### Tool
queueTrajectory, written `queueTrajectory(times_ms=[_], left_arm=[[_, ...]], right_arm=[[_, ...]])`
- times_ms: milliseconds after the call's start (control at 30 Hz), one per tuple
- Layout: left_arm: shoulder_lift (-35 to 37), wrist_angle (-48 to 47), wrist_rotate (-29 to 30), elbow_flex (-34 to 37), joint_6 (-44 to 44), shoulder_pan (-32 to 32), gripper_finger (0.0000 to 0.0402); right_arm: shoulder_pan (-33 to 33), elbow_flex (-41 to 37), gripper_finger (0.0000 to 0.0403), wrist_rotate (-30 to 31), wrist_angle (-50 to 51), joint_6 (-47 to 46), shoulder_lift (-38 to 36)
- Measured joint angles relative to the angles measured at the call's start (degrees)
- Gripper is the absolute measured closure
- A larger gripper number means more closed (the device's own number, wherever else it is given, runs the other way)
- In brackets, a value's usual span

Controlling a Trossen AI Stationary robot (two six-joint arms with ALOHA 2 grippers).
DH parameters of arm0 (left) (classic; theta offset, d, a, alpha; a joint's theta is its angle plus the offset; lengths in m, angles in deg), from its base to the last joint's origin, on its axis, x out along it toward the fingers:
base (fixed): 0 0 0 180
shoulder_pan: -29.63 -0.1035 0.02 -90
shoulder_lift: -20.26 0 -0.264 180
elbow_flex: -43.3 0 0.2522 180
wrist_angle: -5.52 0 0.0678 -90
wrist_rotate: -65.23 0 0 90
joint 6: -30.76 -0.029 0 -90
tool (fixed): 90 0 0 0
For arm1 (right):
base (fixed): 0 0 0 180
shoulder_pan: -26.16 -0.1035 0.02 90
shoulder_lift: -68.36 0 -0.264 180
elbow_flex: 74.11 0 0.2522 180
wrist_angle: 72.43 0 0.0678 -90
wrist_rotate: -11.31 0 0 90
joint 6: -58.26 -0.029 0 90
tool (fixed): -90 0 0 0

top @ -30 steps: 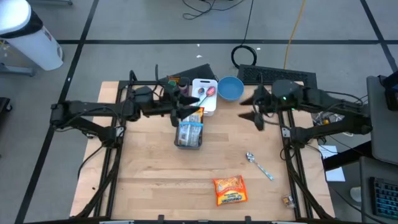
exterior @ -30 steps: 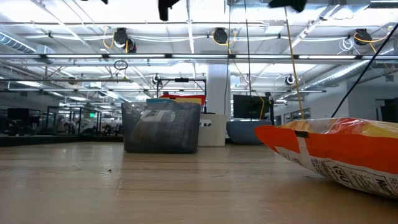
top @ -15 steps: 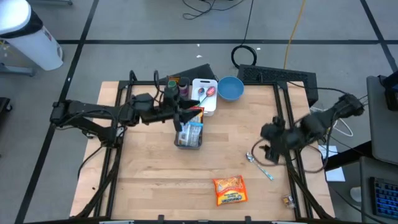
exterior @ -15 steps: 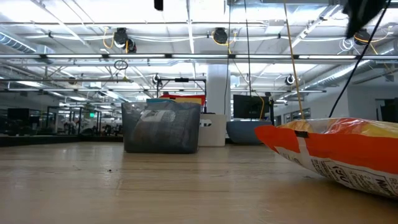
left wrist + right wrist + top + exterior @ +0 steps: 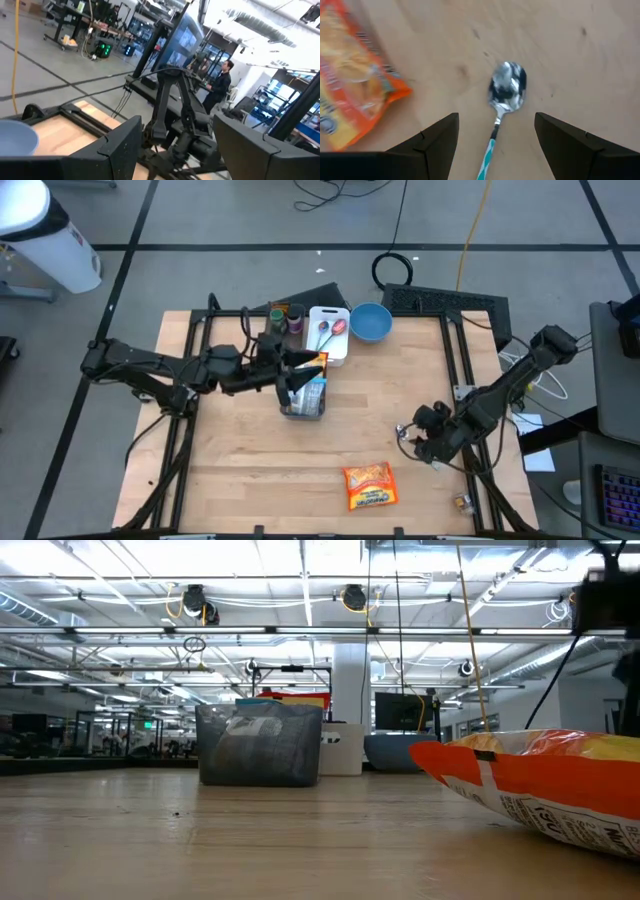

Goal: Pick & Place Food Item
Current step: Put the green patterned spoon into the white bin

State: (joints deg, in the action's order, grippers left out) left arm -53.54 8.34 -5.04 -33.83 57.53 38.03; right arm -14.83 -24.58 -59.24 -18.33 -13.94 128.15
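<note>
An orange snack bag (image 5: 369, 485) lies flat near the table's front edge; it also shows in the low view (image 5: 540, 785) and the right wrist view (image 5: 355, 75). My right gripper (image 5: 413, 442) hangs open just right of the bag, tipped down. Its fingers (image 5: 440, 142) stand on either side of a spoon's teal handle (image 5: 489, 152) without touching it. The spoon's bowl (image 5: 507, 87) rests on the wood. My left gripper (image 5: 297, 380) is open and nearly level above a grey mesh basket (image 5: 305, 398) that holds packets. Nothing is between its fingers (image 5: 120, 147).
A blue bowl (image 5: 370, 322), a white tray (image 5: 328, 332) and small jars (image 5: 285, 315) stand at the far edge behind the basket. Bare wood lies between the basket and the bag. A person (image 5: 222, 82) stands in the room beyond the table.
My right gripper has swung from near the blue bowl toward the near edge and come down, tipping and rolling until it points down over the spoon. My left gripper has drifted a little toward the near edge, over the basket. Both have stayed open.
</note>
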Motion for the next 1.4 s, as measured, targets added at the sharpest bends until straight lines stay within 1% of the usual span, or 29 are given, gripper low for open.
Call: queueTrajectory(times_ms=[133, 233, 367, 467, 567, 967, 1067, 1300, 1400], left_arm=[[-0.1, -2.1, 0.3, 0.0, 1.5, 0.0, 0.0147], [0.0, -2.0, 0.3, 0.0, 1.9, 0.0, 0.0147], [-0.1, -3.1, 0.3, 0.0, 2.1, 0.0, 0.0147], [-0.1, -3.2, 0.4, 0.0, 2.1, 0.0, 0.0147], [-0.1, -3.5, 0.4, 0.0, 2.1, 0.0, 0.0147], [-0.1, -4.0, 0.4, 0.0, 2.4, 0.0, 0.0147], [-0.1, -5.0, 0.4, 0.0, 3.0, -0.1, 0.0147], [0.0, -4.9, 0.4, 0.0, 3.5, -0.1, 0.0147], [0.0, -4.9, 0.4, 0.0, 3.6, -0.1, 0.0147]], right_arm=[[0.1, -5.5, 0.0149, 0.0, -5.4, -5.3, 0.6], [0.1, -7.5, 0.0149, -1.5, -7.3, -7.4, 2.5], [0.1, -7.6, 0.0149, -3.1, -9.7, -6.8, 6.1], [0.1, -7.5, 0.0149, -2.4, -12.5, -6.0, 8.5], [0.1, -7.3, 0.0149, -1.8, -13.1, -6.9, 10.5], [0.7, -7.4, 0.0150, -1.6, -12.7, -6.0, 11.6], [1.0, -7.4, 0.0160, -1.8, -12.5, -5.1, 11.6], [1.2, -7.5, 0.0214, -1.7, -12.3, -2.9, 11.6], [1.2, -7.5, 0.0231, -1.5, -12.4, -1.7, 11.6]])
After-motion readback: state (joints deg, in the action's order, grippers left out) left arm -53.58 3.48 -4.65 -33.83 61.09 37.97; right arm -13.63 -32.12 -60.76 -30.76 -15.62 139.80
